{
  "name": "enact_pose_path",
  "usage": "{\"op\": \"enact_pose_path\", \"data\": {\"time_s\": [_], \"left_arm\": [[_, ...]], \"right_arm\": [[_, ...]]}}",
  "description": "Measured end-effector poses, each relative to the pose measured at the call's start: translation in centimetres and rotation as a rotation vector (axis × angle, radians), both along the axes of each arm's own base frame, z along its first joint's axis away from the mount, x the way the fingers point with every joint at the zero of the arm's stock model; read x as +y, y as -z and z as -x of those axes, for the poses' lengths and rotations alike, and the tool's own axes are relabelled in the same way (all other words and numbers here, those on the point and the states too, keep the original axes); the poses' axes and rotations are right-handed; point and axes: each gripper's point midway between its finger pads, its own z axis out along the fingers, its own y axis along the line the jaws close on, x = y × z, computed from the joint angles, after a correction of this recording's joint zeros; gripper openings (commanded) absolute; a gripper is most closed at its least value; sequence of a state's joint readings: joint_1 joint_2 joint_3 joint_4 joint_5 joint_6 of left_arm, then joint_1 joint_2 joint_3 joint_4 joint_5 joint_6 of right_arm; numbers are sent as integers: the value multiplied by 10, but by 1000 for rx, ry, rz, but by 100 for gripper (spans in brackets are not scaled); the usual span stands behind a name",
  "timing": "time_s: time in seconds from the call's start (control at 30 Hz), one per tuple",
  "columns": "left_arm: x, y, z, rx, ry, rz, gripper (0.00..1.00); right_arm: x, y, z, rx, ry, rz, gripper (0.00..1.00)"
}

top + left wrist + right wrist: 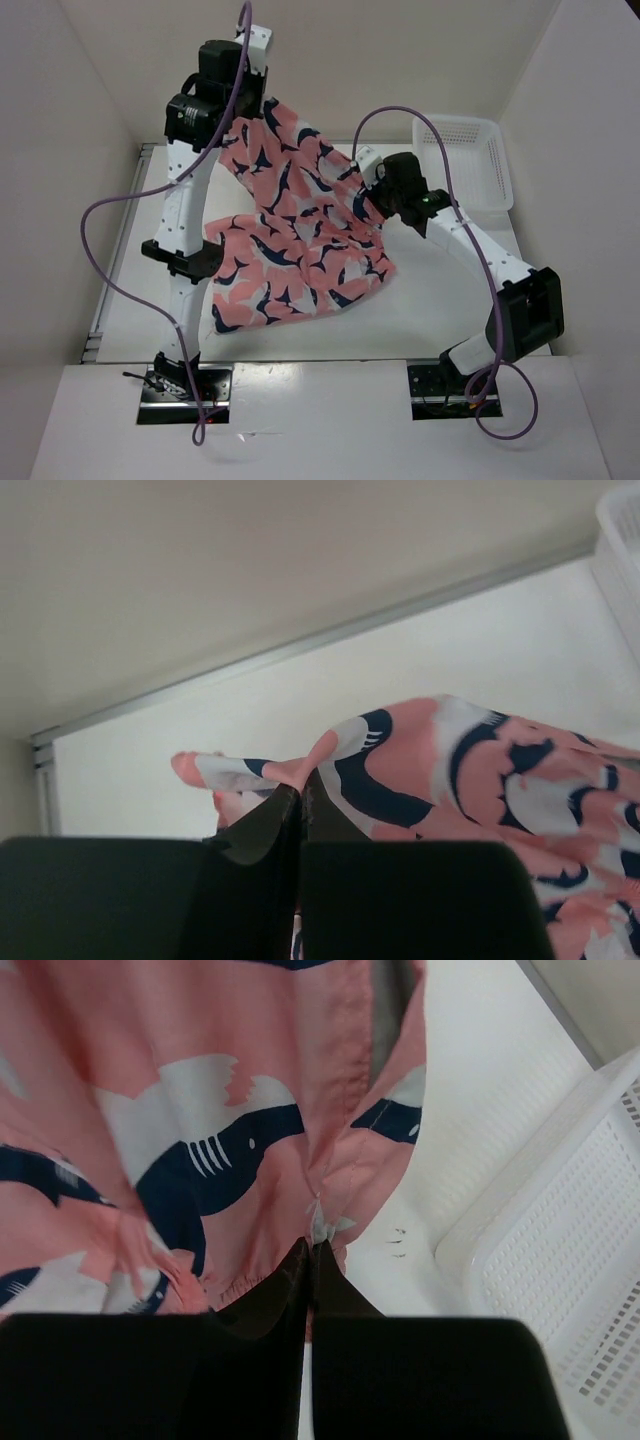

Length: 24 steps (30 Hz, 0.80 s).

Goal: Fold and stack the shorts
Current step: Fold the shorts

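Hanging over the table (420,310), the shorts (300,245) rely on two thin pinches: left gripper (300,798) and right gripper (311,1252) each clamp tight on an edge. Uneven pulling could slip a corner free, or snag cloth on the basket (468,160).

White table (430,310) bears a mesh basket (503,165) and trailing shorts (290,262).

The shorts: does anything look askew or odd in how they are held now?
Yes. The shorts hang unevenly: the left gripper and the right gripper each pinch one edge, shut on the cloth, and the lower part seems to lie bunched on the table, not flat. No tear or damage shows.
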<state>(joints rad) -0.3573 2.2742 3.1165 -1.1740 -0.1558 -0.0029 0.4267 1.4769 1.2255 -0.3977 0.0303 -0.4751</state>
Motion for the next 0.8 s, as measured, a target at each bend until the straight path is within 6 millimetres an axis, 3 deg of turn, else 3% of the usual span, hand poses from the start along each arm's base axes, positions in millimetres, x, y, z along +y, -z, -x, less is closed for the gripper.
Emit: {"op": "enact_pose_path", "data": {"time_s": [0.1,0.2,0.3,0.5,0.7,0.8], "left_arm": [[7,-21,5,-57,-28,10,0],[3,-19,5,-44,-1,18,0],[-3,-2,2,7,31,14,0],[-19,57,-2,186,112,3,0],[-43,75,-1,252,265,87,0],[-53,84,-12,250,326,128,0]], "right_arm": [[0,0,1,-4,2,-9,0],[1,-3,1,-16,1,-19,0],[1,-2,1,-20,0,-23,0],[1,1,2,-17,3,-26,0],[2,7,1,0,13,-33,0],[4,16,-1,18,17,-30,0]]}}
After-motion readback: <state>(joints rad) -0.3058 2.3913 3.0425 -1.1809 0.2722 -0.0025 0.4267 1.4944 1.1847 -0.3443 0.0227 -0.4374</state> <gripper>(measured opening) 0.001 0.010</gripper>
